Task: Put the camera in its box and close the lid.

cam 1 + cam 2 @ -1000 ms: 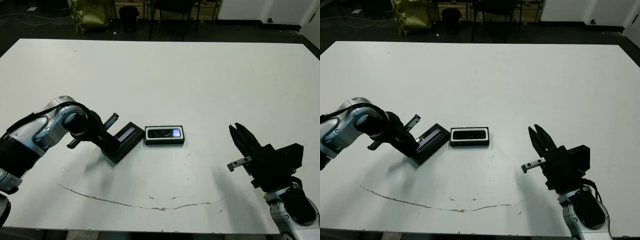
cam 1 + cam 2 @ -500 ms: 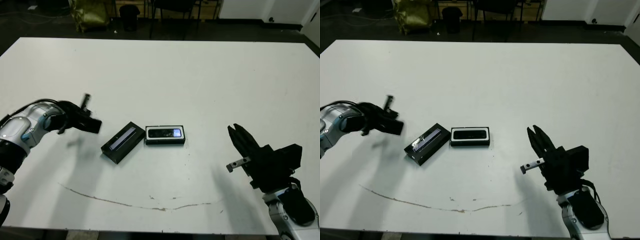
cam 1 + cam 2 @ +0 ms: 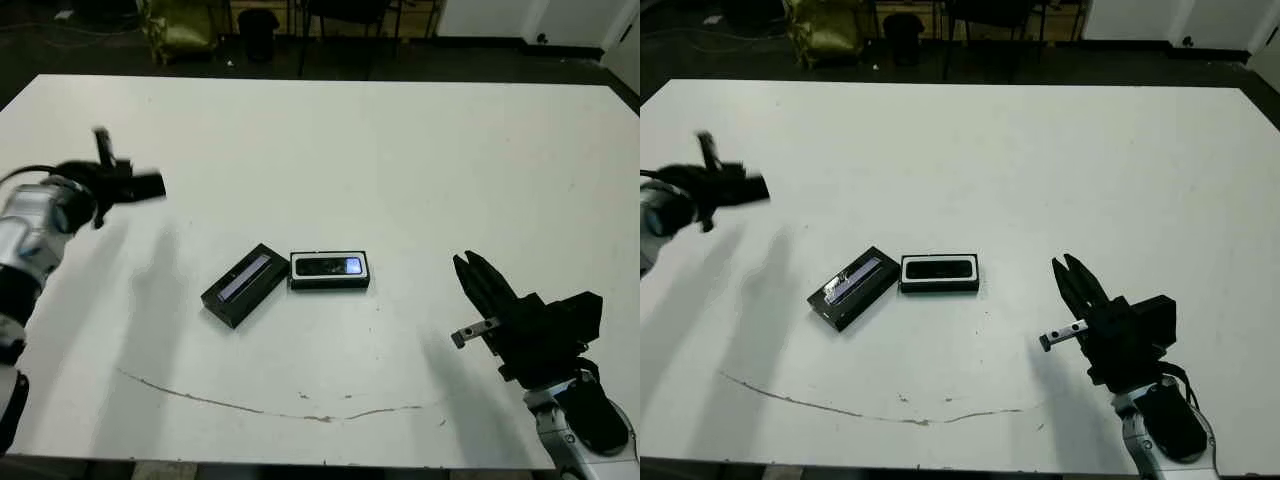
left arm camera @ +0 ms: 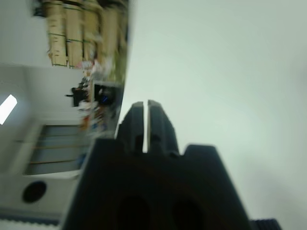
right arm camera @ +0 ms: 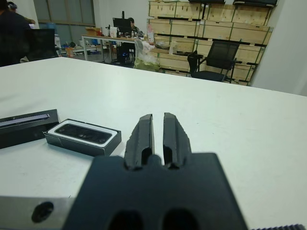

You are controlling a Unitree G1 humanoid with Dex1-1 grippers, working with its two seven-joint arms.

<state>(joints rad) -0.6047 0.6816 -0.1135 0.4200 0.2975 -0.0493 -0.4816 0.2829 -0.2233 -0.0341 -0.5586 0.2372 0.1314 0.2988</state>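
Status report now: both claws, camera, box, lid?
Left claw shut, empty, raised far left of the table. Right claw shut, empty, right of the box. Camera lies in box. Lid off, beside box. Nothing in the way.

Our left arm [image 3: 30, 225] wore a rounded silver-grey shell with a thin black cable looping over it, ending in a matte black left gripper [image 3: 125, 185] that was blurred. Our right gripper [image 3: 478, 287] was a blocky matte black body with two tapered black fingers [image 5: 144, 132] and a small silver bracket on its side. Below that body sat a silver-grey wrist joint [image 3: 575, 440].
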